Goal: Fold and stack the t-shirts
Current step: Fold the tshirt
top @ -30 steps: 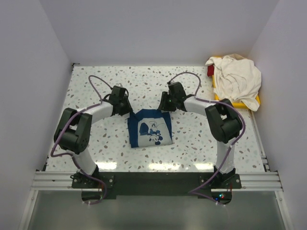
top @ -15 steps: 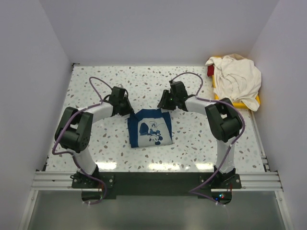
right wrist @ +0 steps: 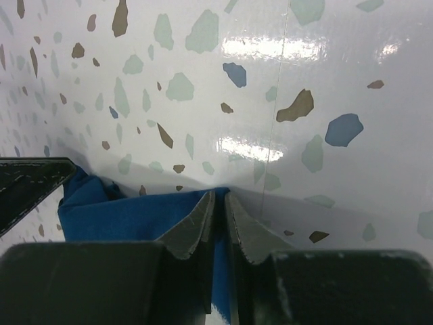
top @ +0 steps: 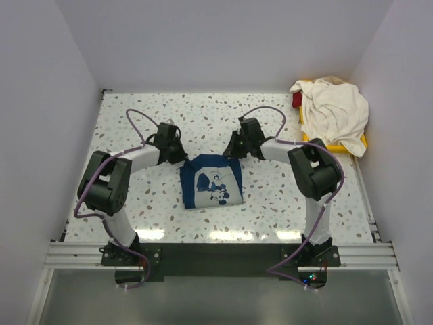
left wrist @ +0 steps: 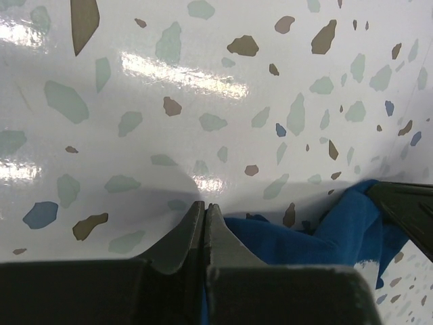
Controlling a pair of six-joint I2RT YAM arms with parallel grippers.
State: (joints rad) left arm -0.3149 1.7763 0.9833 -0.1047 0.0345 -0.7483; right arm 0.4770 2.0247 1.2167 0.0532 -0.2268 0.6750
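Note:
The navy blue t-shirt [top: 211, 181] lies folded into a rectangle on the table's middle, printed side up. My left gripper [top: 184, 158] is at its far left corner, and in the left wrist view it [left wrist: 205, 206] is shut with blue cloth [left wrist: 338, 227] pinched low between the jaws. My right gripper [top: 231, 153] is at the far right corner, and in the right wrist view it [right wrist: 219, 196] is shut on a fold of the blue cloth [right wrist: 115, 213]. The cream white t-shirt [top: 335, 112] lies crumpled at the back right.
The cream shirt sits on a yellow tray [top: 364, 141] against the right wall, with a red item [top: 296, 100] at the tray's far left. White walls enclose the speckled table [top: 135, 203] on three sides.
Both grippers have stayed at the navy shirt's far corners, with only a very slight shift of the right arm. The shirt lies as before.

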